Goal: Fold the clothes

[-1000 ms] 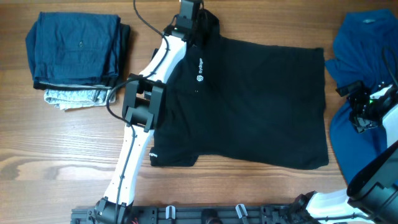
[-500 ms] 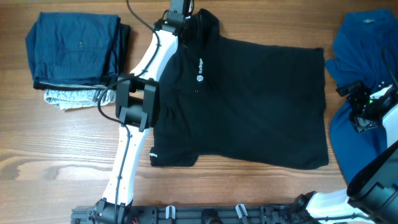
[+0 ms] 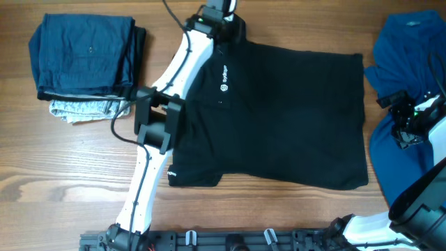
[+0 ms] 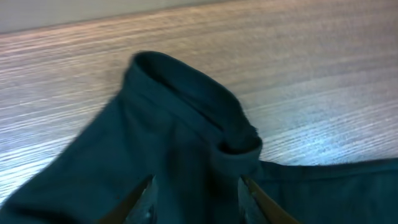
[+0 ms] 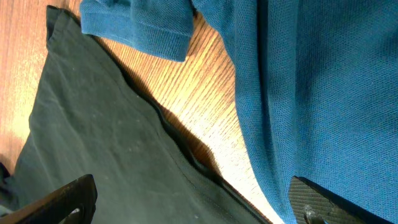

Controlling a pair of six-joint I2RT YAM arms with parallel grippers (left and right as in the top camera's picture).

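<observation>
Black polo shirt (image 3: 279,111) flat on surface (image 3: 70,174) — our left claw (image 4: 196,190) at its sleeve, grip unclear, right claw (image 5: 191,186) spread at blue shirt (image 3: 411,42) edge

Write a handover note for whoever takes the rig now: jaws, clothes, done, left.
Left gripper: at the sleeve of the black short-sleeved polo shirt, jaws apart astride fabric; grip unclear.
Right gripper: jaws wide open, empty, over the bright blue shirt.
Polo spread flat on the wooden table, unfolded; blue shirt heaped at right edge.
Done: folded dark blue garment stacked on a pale one, far left.
Left: fold polo, then blue shirt.
</observation>
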